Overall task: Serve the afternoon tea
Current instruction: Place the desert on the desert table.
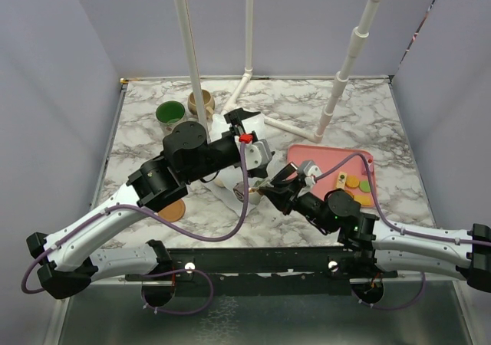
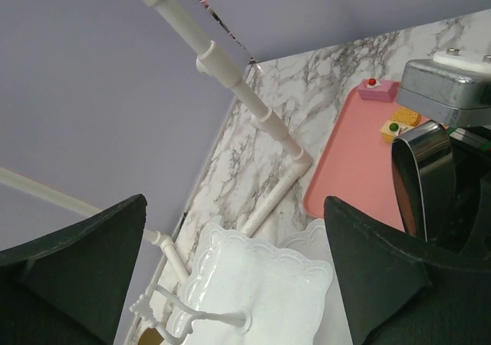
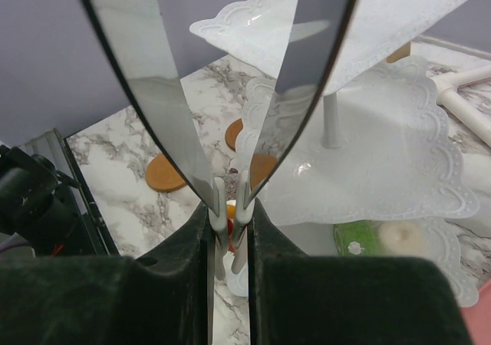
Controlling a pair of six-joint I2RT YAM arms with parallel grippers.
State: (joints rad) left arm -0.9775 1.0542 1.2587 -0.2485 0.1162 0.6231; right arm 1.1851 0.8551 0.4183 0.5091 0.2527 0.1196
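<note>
We see the right gripper (image 3: pixel 230 238) squeezed down on a pair of metal tongs (image 3: pixel 161 107), and the tongs' tips are pinched on a small pastry (image 3: pixel 230 209) with red and yellow on it. The left gripper (image 2: pixel 234 230) is spread wide and holds nothing; it hangs over the top plate of the white stand (image 3: pixel 383 153).

What matters to us is where the stand lies from the tongs' tips. The tongs' long axis points away from the right wrist toward the stand, and the pastry sits low, at the stand's near corner, already over the lowest plate. In the right wrist view the wide middle plate is ahead, above and to the right of the tips, and the lowest plate carries a green roll (image 3: pixel 359 239). We judge that the tips need only set the pastry down on the lowest plate and open. The right arm carries it, so the move is its own.
</note>
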